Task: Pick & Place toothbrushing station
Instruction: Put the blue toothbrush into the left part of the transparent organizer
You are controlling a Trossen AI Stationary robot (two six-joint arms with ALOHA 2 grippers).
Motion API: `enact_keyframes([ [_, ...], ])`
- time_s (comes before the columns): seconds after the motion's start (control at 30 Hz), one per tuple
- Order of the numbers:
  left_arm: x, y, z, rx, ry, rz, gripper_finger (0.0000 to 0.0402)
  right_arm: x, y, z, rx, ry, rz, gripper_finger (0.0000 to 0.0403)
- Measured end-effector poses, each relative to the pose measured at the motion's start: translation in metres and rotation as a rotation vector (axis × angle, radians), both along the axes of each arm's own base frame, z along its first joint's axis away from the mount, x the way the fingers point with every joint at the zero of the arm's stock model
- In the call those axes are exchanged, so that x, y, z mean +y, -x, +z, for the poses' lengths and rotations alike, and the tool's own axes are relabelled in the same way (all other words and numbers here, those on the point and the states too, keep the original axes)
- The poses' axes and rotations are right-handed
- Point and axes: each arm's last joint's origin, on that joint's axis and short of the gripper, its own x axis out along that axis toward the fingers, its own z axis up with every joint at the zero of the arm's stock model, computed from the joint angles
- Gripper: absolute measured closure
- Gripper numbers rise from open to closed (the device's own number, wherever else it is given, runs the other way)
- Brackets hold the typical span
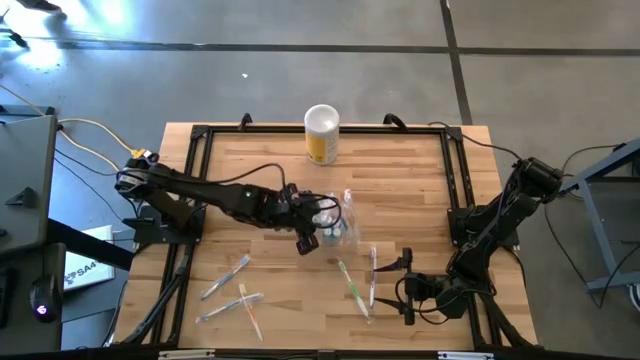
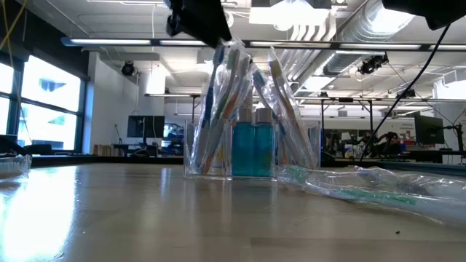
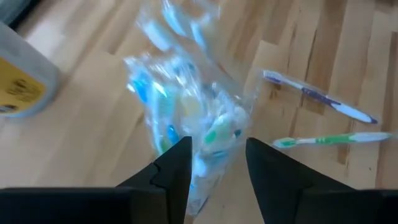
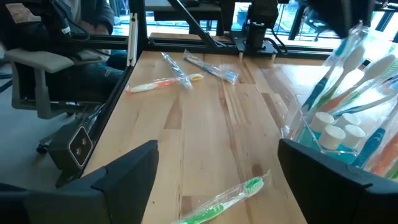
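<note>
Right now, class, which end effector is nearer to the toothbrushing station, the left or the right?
Left. The left end effector hangs directly over the toothbrushing station, fingers apart. The right end effector waits open near the table's front right edge, clearly apart from it.

Looking straight down over the whole counter [image 1: 300,200] from high up; peeking level from counter height; riding close on both wrists, all sharing the toothbrushing station [image 2: 247,138].
</note>
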Motion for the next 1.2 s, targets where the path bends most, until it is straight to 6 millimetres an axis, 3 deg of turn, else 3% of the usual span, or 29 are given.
enact_keyframes([
  [0.27, -0.012, 0.021, 0.056, 0.070, -0.024, -0.033, 0.0254, 0.000, 0.000, 0.000, 0.001, 0.000, 0.001, 0.0081],
  [0.47, -0.039, 0.048, 0.057, 0.229, 0.009, -0.054, 0.0254, 0.000, 0.000, -0.001, 0.009, -0.003, 0.007, 0.0081],
  [0.6, -0.057, 0.069, 0.037, 0.383, 0.005, -0.013, 0.0254, 0.001, 0.000, -0.001, 0.021, -0.019, 0.035, 0.0081],
  [0.93, -0.090, 0.094, -0.034, 0.543, -0.014, -0.014, 0.0254, 0.001, 0.000, -0.001, 0.024, -0.034, 0.038, 0.0081],
  [1.2, -0.092, 0.107, -0.082, 0.652, 0.125, 0.079, 0.0254, -0.004, -0.005, -0.002, 0.037, -0.023, 0.022, 0.0081],
])
